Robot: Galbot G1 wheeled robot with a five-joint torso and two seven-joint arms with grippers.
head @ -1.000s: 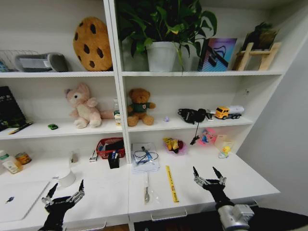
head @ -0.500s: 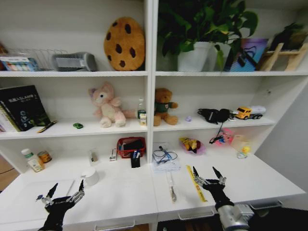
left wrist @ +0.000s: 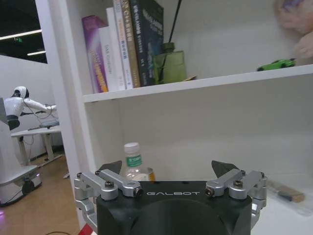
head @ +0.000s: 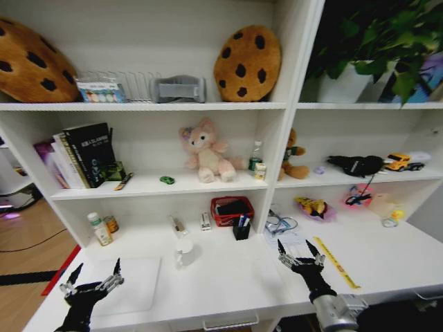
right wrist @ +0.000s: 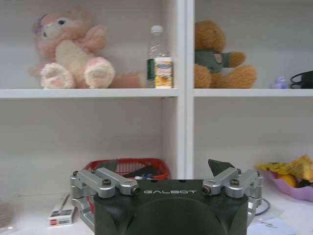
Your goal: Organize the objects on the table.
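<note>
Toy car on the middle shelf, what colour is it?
Green. The toy car shows best in the left wrist view, sitting on the shelf beside the books.

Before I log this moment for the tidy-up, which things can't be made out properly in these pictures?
- Silver laptop, head view: near corner hidden behind the open left gripper.
- Green toy car, head view: too small for detail; blurred in left wrist view.
- Plant pot, head view: leaves cut off by the top edge.
- Right gripper: open, holds nothing.

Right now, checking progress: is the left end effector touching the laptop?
Apart. The head view shows the left end effector open, hovering at the silver laptop's near corner.
</note>
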